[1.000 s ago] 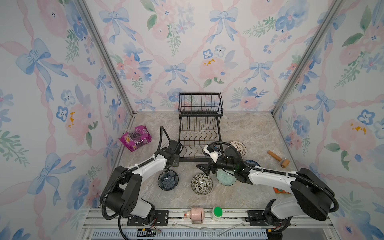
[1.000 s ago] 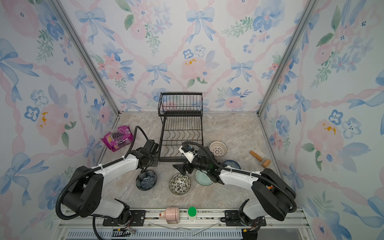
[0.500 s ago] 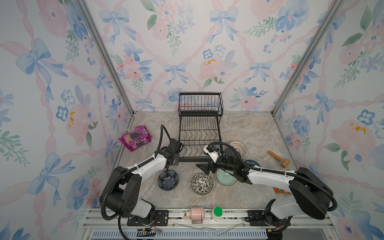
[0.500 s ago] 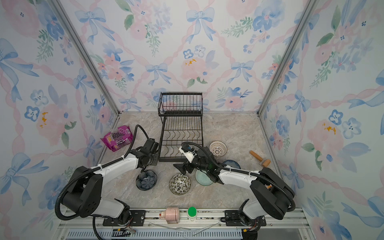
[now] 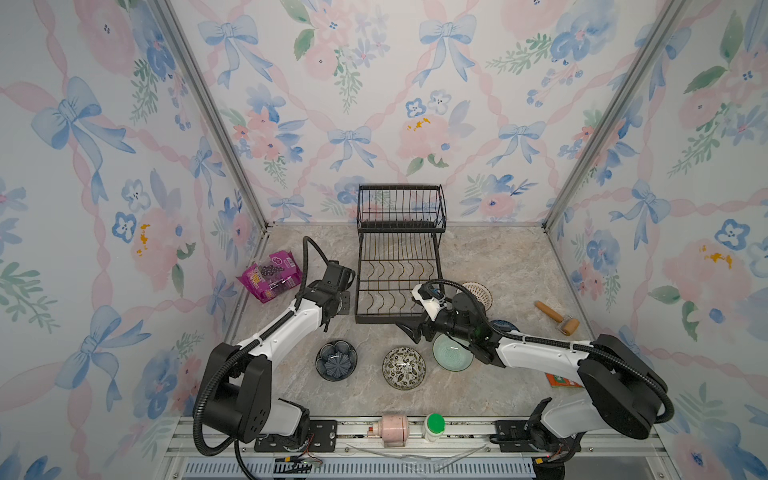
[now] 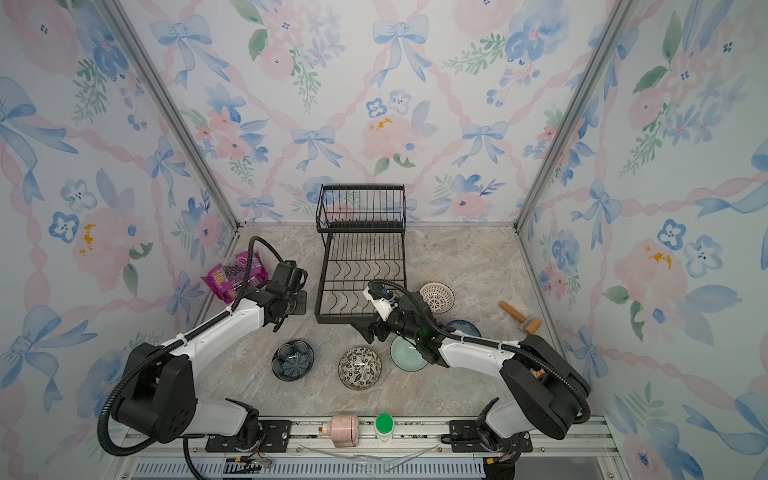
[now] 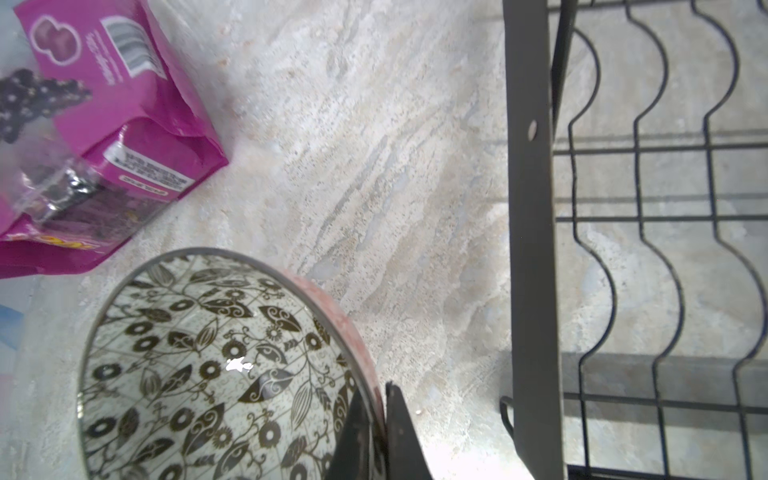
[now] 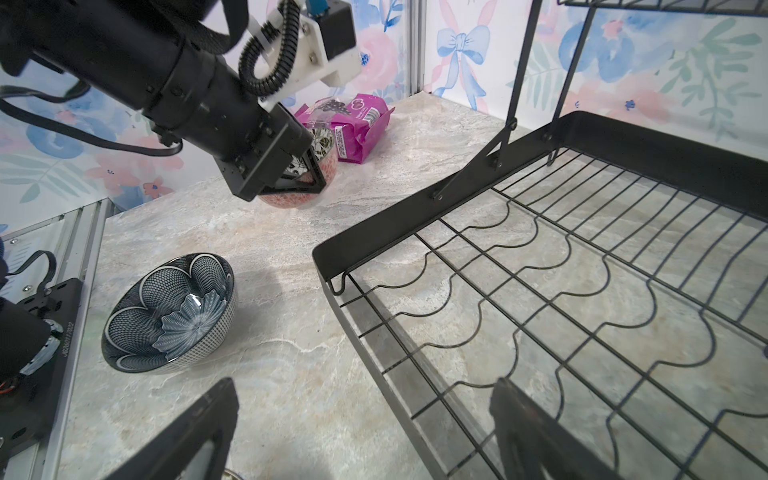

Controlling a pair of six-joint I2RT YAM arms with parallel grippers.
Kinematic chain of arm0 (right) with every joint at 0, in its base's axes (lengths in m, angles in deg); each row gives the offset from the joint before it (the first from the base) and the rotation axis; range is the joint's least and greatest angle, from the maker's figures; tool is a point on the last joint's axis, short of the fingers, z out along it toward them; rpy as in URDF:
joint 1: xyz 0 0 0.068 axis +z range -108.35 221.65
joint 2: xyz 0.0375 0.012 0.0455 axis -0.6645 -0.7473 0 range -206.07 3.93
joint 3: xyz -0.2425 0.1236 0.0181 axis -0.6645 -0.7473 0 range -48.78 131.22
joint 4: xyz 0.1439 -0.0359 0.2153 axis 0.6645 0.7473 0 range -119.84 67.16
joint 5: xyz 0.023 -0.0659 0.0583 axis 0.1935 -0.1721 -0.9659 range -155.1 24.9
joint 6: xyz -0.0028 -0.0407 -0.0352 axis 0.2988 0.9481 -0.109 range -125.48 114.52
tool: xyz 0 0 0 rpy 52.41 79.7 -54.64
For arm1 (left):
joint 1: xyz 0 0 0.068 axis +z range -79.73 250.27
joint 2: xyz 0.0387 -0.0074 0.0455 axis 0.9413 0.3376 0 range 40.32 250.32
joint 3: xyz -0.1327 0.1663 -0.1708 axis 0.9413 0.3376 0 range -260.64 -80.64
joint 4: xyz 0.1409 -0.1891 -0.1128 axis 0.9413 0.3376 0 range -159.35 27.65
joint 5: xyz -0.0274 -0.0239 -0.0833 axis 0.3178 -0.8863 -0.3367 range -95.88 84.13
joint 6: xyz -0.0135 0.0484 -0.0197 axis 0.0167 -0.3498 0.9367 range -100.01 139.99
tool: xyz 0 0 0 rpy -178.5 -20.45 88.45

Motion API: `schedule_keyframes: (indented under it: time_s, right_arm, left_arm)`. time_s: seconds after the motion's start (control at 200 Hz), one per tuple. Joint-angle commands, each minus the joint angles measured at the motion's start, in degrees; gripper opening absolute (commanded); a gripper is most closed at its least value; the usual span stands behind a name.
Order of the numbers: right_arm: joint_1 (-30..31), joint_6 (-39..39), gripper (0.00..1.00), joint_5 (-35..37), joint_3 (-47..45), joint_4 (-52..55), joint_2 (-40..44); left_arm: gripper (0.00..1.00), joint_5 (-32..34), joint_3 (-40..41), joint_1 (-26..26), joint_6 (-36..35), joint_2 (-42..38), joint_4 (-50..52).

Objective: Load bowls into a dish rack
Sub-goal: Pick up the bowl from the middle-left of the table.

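My left gripper (image 7: 380,432) is shut on the rim of a black-and-cream floral bowl (image 7: 208,353) with a pink-red outside. That bowl hangs just above the table left of the black dish rack (image 5: 399,274), and the gripper (image 5: 338,300) mostly hides it in both top views. The right wrist view shows this grip (image 8: 303,174). My right gripper (image 5: 409,328) stands open and empty at the rack's near corner (image 8: 332,257). In front lie a dark blue petal bowl (image 5: 336,360), a dark floral bowl (image 5: 403,368) and a mint green bowl (image 5: 451,353). A lattice bowl (image 5: 478,293) and a blue bowl (image 5: 505,326) sit right of the rack.
A pink snack bag (image 5: 270,276) lies by the left wall, close behind the held bowl. A wooden roller (image 5: 557,318) rests at the right wall. A pink bottle (image 5: 392,428) and a green-capped one (image 5: 433,426) lie on the front rail.
The left gripper's fingers have closed the last bit onto the floral bowl's rim. The left arm has risen and shifted a little; the right arm has hardly moved.
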Motion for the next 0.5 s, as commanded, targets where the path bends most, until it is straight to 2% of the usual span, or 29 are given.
schedule_keyframes:
  time_s: [0.0, 0.18, 0.315, 0.495]
  right_arm:
    - [-1.9, -2.7, 0.96, -0.6, -1.4, -2.8, 1.9]
    - [-3.7, -3.9, 0.96, -1.1, -2.1, -3.7, 2.3]
    - [-5.0, -4.5, 0.96, -1.4, -2.7, -4.5, 2.3]
    - [-5.8, -5.8, 0.96, -2.5, -2.9, -5.3, 2.5]
  left_arm:
    - [0.00, -0.3, -3.3, 0.4, -1.2, -1.7, 0.0]
    - [0.00, -2.8, -7.0, 0.9, -0.7, -2.2, -1.5]
    - [0.00, -11.5, -6.0, 2.8, 2.1, -4.3, -7.4]
    - [0.00, -21.6, 0.4, 3.8, 6.2, -9.0, -20.7]
